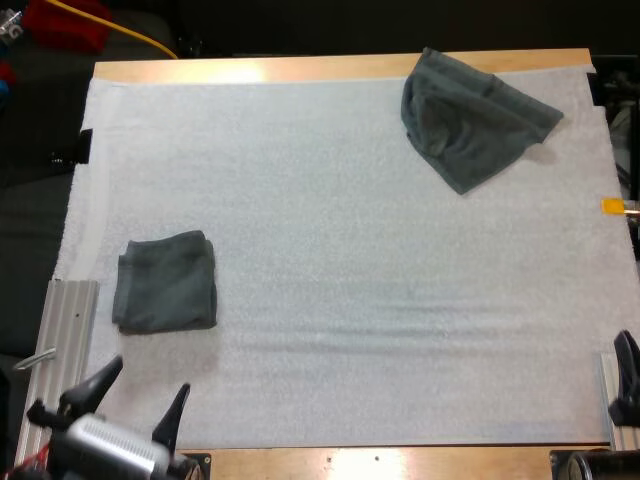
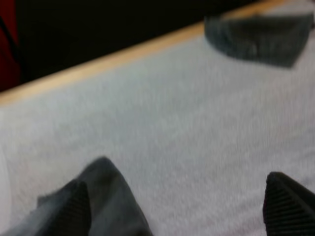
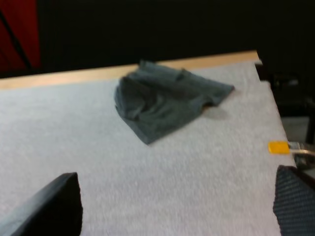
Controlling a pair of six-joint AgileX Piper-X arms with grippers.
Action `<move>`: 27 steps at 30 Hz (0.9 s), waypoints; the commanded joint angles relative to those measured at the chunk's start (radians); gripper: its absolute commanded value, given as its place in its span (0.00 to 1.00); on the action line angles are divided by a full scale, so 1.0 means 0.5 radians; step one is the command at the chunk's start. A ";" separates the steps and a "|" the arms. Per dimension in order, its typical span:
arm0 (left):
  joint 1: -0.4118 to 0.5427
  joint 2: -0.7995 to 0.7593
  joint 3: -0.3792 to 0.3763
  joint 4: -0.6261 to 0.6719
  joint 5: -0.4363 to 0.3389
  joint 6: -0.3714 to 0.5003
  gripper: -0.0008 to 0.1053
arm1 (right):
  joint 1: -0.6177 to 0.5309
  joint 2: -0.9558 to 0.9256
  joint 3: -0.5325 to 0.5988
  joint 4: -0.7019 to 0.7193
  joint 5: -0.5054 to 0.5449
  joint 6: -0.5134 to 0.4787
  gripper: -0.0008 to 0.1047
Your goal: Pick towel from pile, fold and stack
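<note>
The crumpled towel (image 1: 470,120) lies far right on the mat (image 1: 350,300), well apart from the folded towel (image 1: 165,280) at near left. The left gripper (image 1: 146,380) and right gripper (image 3: 174,182) hover wide open, holding nothing. Likely a fresh pick comes next: the right gripper must reach forward across bare mat and pinch the towel's edge

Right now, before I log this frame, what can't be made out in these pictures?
Folded towel: its layers can't be counted from the high view. In the left wrist view it is blurred, cut off by the picture's edge and partly behind a finger of the left gripper.
Crumpled towel: its own folds hide whether it is one towel or several, in every view.
Right gripper: cut off by the high view's right edge.
</note>
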 commanded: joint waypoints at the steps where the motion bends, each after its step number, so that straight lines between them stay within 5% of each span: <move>1: -0.010 -0.053 0.003 0.003 -0.017 -0.007 0.66 | -0.008 -0.051 -0.018 0.004 -0.014 0.000 0.74; 18: -0.010 -0.455 -0.003 0.526 -0.017 -0.015 0.66 | -0.008 -0.462 -0.019 0.206 -0.019 0.011 0.74; 27: -0.010 -0.450 0.133 0.244 -0.006 -0.002 0.66 | -0.008 -0.462 0.004 0.059 -0.015 0.011 0.74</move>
